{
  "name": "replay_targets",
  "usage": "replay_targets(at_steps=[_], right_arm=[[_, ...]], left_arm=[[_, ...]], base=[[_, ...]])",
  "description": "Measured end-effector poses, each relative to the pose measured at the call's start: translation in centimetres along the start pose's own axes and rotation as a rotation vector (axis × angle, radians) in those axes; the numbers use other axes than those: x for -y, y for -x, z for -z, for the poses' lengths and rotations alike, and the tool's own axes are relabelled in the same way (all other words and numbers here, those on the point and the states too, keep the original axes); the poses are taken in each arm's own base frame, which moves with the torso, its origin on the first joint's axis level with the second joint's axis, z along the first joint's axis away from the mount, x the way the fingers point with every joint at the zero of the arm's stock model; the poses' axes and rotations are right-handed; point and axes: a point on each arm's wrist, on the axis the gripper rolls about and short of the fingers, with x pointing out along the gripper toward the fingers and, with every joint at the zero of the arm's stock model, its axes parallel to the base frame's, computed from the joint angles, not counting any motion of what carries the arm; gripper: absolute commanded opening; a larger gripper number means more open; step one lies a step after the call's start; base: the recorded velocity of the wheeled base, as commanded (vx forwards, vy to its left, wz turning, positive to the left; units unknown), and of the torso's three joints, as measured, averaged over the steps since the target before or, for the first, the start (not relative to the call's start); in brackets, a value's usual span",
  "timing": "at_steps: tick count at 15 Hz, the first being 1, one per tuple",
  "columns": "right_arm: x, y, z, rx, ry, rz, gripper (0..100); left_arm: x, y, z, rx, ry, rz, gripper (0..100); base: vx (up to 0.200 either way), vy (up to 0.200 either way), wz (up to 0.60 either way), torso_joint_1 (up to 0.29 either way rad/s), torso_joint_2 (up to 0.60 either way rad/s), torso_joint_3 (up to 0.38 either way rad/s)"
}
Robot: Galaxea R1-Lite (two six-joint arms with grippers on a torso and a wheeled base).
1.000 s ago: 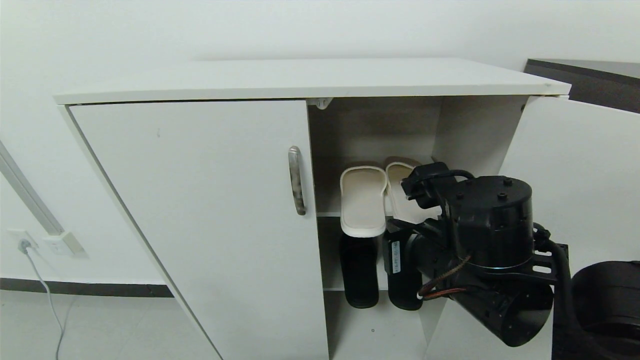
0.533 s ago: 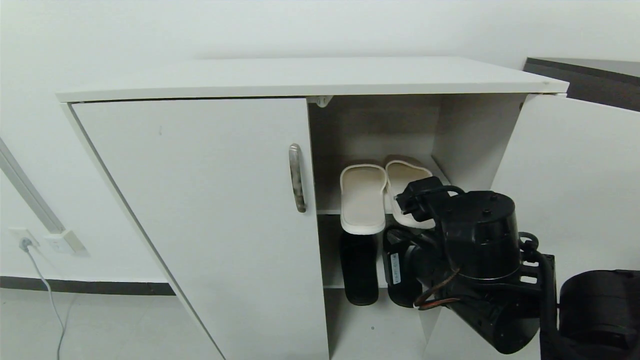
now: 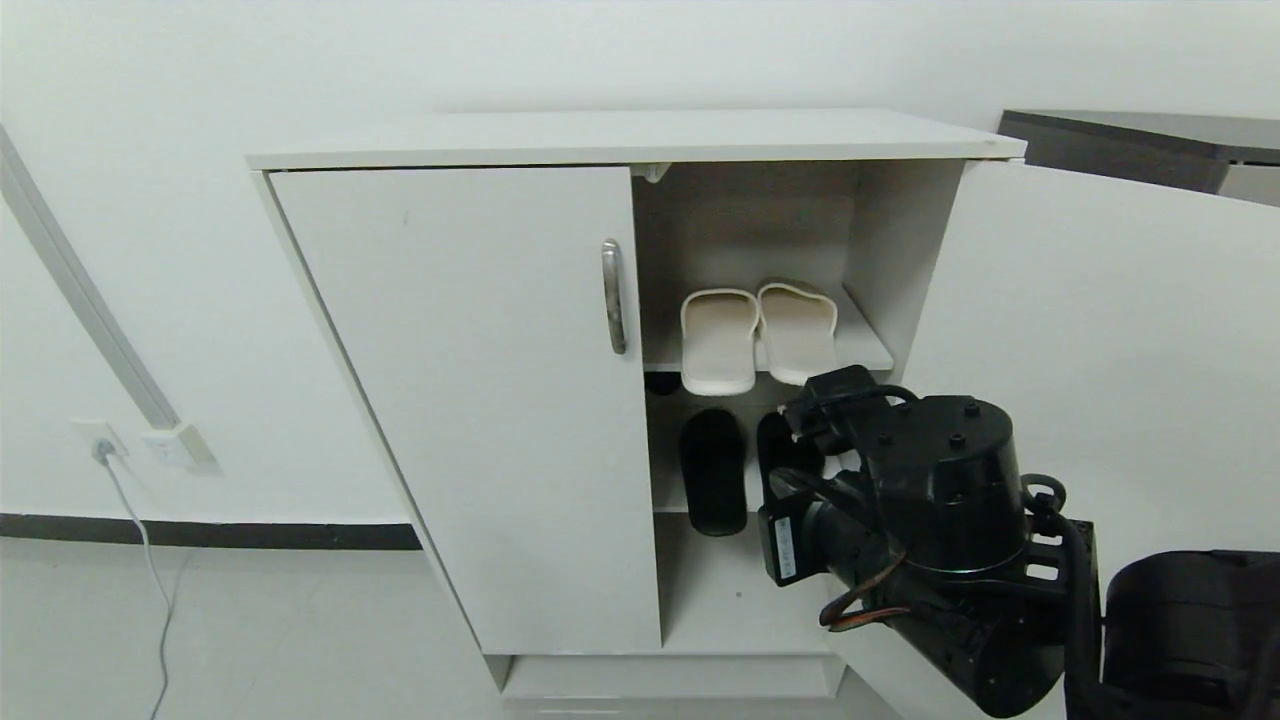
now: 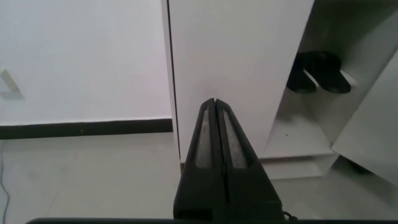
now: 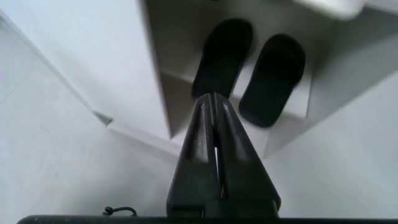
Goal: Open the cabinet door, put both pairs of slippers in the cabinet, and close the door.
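closing the door is next: white slippers on upper shelf, black slippers below; right claw clenched, empty, must push it.

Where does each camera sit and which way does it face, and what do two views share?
Head view: on the robot's head, looking forward and down at the cabinet, white slippers shelved above black slippers; the right arm shows at the right.
Left wrist view: on the left wrist, facing the closed door and the floor; the shut left end effector shows.
Right wrist view: on the right wrist, facing the black slippers; the shut right end effector shows.
Shared: all three views show the black slippers.
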Motion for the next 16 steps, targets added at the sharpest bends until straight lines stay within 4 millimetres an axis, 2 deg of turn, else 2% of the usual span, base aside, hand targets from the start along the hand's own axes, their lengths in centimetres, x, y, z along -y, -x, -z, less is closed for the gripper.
replay_targets(at_steps=[3, 16], right_arm=[[-0.03, -0.02, 0.18, -0.005, 0.004, 0.000, 0], [-0.06, -0.26, 0.67, -0.013, 0.022, 0.003, 0]], left_arm=[[0.00, 0.00, 0.00, 0.000, 0.000, -0.001, 0], [0.00, 0.00, 0.00, 0.000, 0.000, -0.001, 0]], base=[[-0.200, 0.000, 0.00, 0.002, 0.00, 0.001], [0.000, 0.000, 0.00, 0.000, 0.00, 0.000]])
